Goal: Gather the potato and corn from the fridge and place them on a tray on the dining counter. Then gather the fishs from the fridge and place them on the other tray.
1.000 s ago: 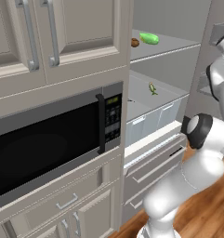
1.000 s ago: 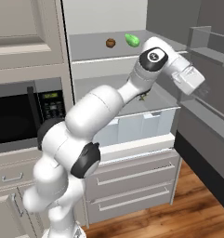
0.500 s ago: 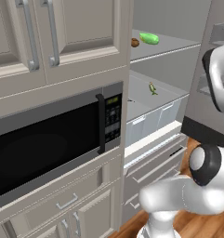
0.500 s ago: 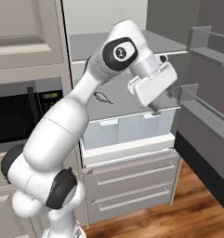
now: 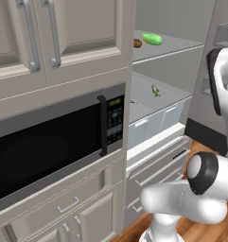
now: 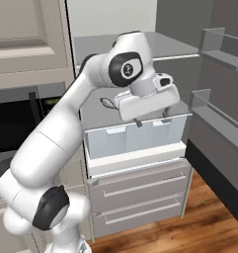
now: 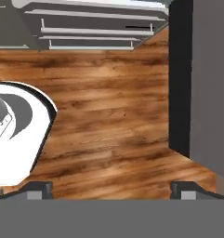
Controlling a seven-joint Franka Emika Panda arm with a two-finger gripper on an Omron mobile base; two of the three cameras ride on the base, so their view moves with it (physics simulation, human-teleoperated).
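The fridge (image 5: 168, 56) stands open, its door (image 6: 220, 129) swung out to the right. On its top shelf the bright green corn (image 5: 152, 38) lies beside the small brown potato (image 5: 137, 43). A small olive fish (image 5: 155, 90) rests on the shelf below. My gripper (image 6: 151, 120) hangs in front of the clear crisper drawer (image 6: 135, 137), pointing down, open and empty. In the hand view my gripper (image 7: 111, 189) looks at the wood floor (image 7: 108, 116) with its fingertips (image 7: 39, 188) wide apart. Both trays and the dining counter are out of view.
A black-fronted microwave (image 5: 49, 156) sits under pale wall cabinets (image 5: 63, 33) left of the fridge. Grey drawers (image 6: 140, 190) run below the crisper. Clear door bins (image 6: 217, 44) jut from the open door to the right of my hand.
My arm has swung down and left from top-shelf height to the front of the crisper drawer. The hand has turned to point at the floor, still open.
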